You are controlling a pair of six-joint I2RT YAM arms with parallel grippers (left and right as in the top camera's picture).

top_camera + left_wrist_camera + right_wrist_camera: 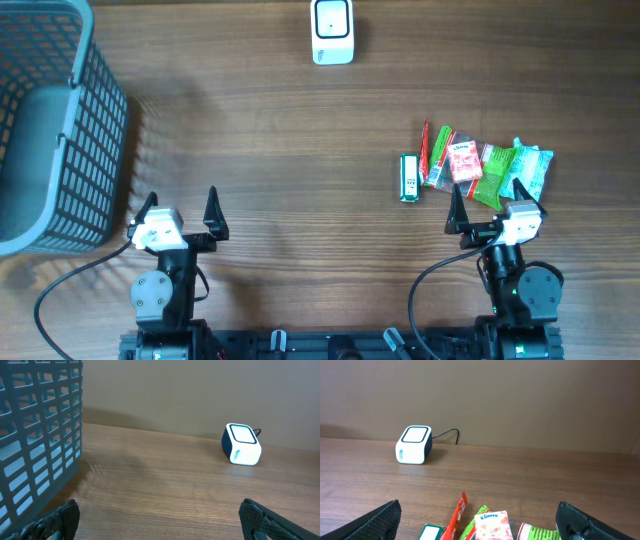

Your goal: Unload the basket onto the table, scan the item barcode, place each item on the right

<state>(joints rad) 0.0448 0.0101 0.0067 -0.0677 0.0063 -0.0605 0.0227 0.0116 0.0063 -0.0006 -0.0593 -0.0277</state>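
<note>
The left gripper (181,205) hangs well above the near left part of the wooden table (300,150), its two fingers spread wide apart with nothing between them. The right gripper (490,200) is at the near right, its fingers also wide apart and holding nothing. It sits just at the near edge of a pile of packets (480,165).

The pile lies on the right side of the table. A small green box (409,177) lies at its left end, with a thin red stick packet (426,152) just beside it. Next comes a red tissue packet (463,160) lying partly over a green packet (492,172), and a teal packet (530,170) is at the right end.

The white scanner (332,31) stands at the far middle of the table, well apart from the pile and from both grippers, with a dark cable running off behind it. A grey basket (95,140) with grid walls takes up the far left corner, near the left gripper.
</note>
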